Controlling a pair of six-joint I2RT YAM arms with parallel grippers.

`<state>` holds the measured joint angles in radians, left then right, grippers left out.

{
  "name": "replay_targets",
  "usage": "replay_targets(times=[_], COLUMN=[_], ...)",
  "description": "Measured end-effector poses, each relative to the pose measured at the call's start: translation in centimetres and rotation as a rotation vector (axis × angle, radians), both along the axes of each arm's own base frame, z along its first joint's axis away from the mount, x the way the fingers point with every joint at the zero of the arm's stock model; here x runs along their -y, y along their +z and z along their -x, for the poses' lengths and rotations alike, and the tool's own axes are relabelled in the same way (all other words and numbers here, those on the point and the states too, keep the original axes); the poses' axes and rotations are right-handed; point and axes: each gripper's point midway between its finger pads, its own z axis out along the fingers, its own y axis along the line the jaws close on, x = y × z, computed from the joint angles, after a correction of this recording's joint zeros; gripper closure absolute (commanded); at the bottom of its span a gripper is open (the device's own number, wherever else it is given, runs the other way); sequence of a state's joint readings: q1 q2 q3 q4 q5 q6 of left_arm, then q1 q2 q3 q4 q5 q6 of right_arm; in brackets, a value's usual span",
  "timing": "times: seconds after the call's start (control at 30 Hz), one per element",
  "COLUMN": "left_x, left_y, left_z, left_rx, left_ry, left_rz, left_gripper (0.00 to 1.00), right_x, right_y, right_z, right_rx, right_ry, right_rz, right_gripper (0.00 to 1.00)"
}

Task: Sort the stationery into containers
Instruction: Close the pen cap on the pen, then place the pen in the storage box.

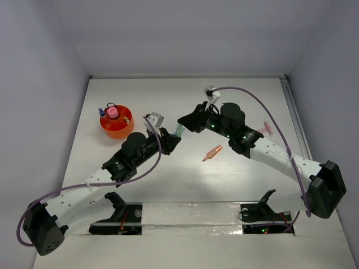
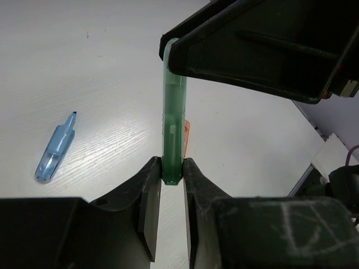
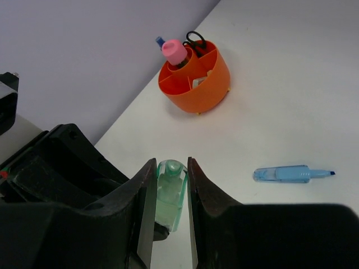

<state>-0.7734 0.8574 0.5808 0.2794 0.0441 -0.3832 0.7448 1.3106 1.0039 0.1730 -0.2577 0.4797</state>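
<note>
Now my left end effector (image 2: 172, 168) is closed narrowly on one end of the green marker (image 2: 173, 112), and my right end effector (image 3: 171, 171) pinches the other end (it spans between both). It seems light, stiff and slippery; I would grip the flat barrel.

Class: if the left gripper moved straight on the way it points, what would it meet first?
Most likely the right gripper, clamped on the far end of the green marker both hold.
</note>
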Motion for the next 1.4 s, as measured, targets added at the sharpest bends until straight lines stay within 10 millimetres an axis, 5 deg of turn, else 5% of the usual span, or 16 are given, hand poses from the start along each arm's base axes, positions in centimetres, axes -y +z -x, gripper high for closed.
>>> replay_targets(times=[0.3, 0.5, 0.57, 0.7, 0.93, 1.2, 1.4], left_x=[-1.0, -2.1, -3.0, -5.0, -8.1, -11.9, -15.6], left_y=[-2.2, -0.8, 0.2, 2.7, 6.5, 9.9, 14.7], left_z=[0.3, 0.2, 0.2, 0.4, 1.8, 3.9, 4.7], left_rx=[-0.072, -0.063, -0.052, 0.006, 0.107, 0.151, 0.269], left_ry=[0.019, 0.070, 0.109, 0.182, 0.258, 0.332, 0.440], left_rz=[-0.122, -0.094, -0.064, 0.029, 0.159, 0.196, 0.197], left_gripper=[1.00, 0.99, 0.91, 0.51, 0.04, 0.01, 0.01], right_x=[-0.6, -2.2, -3.3, -6.0, -9.9, -13.4, -16.7], right_y=[-2.6, -0.9, 0.0, 2.1, 0.6, 0.1, -3.1], right_z=[0.5, -0.3, -0.6, -0.9, -3.0, -6.3, -9.0], right_rx=[-0.024, -0.034, -0.039, -0.049, -0.108, -0.106, -0.060], right_ry=[-0.031, -0.029, -0.019, 0.022, 0.031, 0.016, -0.016], right_rz=[-0.038, -0.088, -0.109, -0.151, -0.136, -0.169, -0.163], right_gripper=[1.00, 1.00, 1.00, 1.00, 1.00, 1.00, 1.00])
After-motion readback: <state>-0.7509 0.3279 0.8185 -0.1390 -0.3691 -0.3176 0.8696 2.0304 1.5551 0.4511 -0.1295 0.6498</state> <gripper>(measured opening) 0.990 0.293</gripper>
